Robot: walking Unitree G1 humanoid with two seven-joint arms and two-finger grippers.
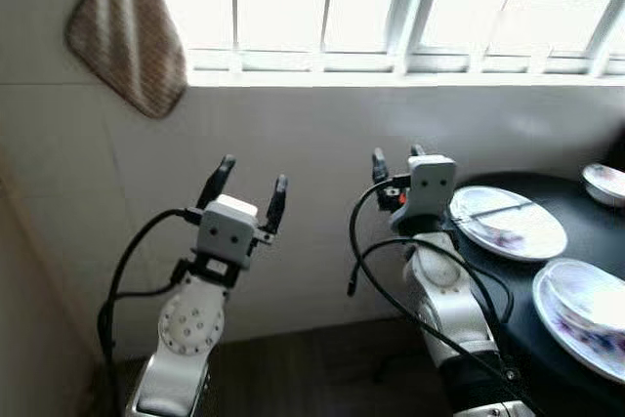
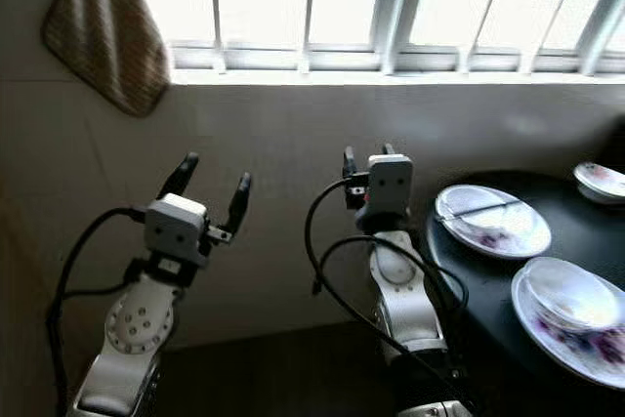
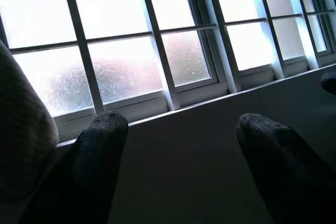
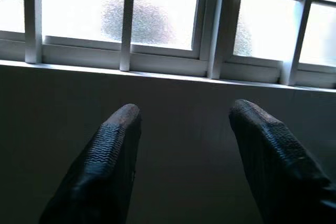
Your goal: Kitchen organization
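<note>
Grippers, left gripper (image 1: 248,189) and right gripper (image 1: 395,158), hover spread and empty facing the wall under the window (image 1: 391,7), so next comes, seemingly, turning right toward the plates (image 1: 518,231) on the dark table (image 1: 586,231).

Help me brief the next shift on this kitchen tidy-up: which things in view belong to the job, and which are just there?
Belongs to the job:
- dark round table
- flat plate with a utensil across it
- bowl on a plate
- small bowl further back

Just there:
- cloth hanging on the wall
- window

Left gripper and right gripper: open, raised, empty.
</note>
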